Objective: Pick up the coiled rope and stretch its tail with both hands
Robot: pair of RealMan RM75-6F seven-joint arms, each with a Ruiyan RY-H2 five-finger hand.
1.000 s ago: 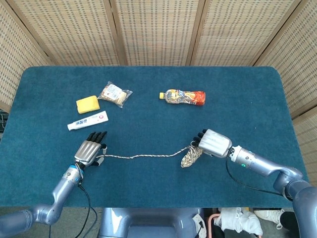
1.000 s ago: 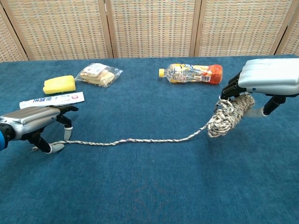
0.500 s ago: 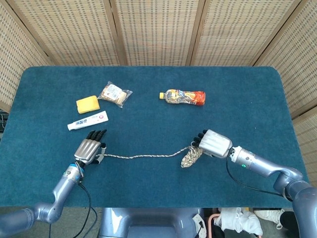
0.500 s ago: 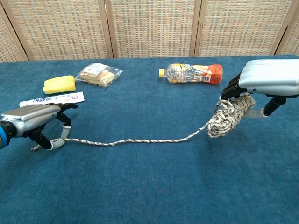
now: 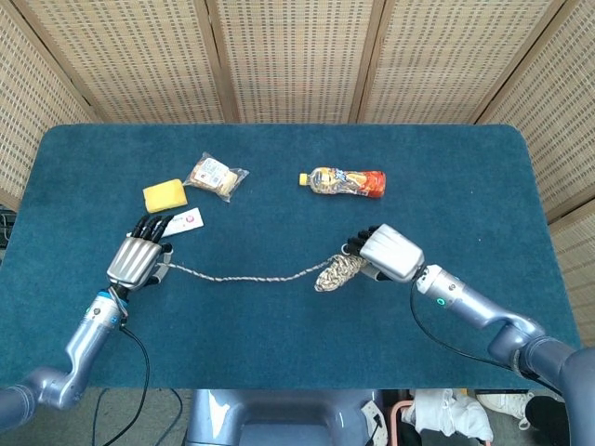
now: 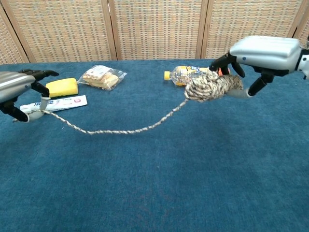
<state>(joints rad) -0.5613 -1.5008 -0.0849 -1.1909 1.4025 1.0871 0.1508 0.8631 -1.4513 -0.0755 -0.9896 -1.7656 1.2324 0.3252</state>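
Note:
The speckled coiled rope (image 5: 338, 270) (image 6: 208, 86) hangs above the blue table, held by my right hand (image 5: 384, 251) (image 6: 263, 51) from above. Its tail (image 5: 244, 276) (image 6: 113, 130) sags in a shallow curve leftward to my left hand (image 5: 137, 258) (image 6: 14, 89), which pinches the tail's end. Both hands are raised off the cloth. In the chest view the tail's middle dips close to the table; whether it touches I cannot tell.
A yellow sponge (image 5: 165, 194), a snack packet (image 5: 215, 175) and a toothpaste tube (image 6: 58, 103) lie at the back left, just beyond my left hand. A drink bottle (image 5: 342, 180) lies behind the coil. A wicker screen stands behind the table.
Both hands have risen off the table, lifting coil and tail end. The left hand moved up and further left; the right moved left, so the tail now sags between them.

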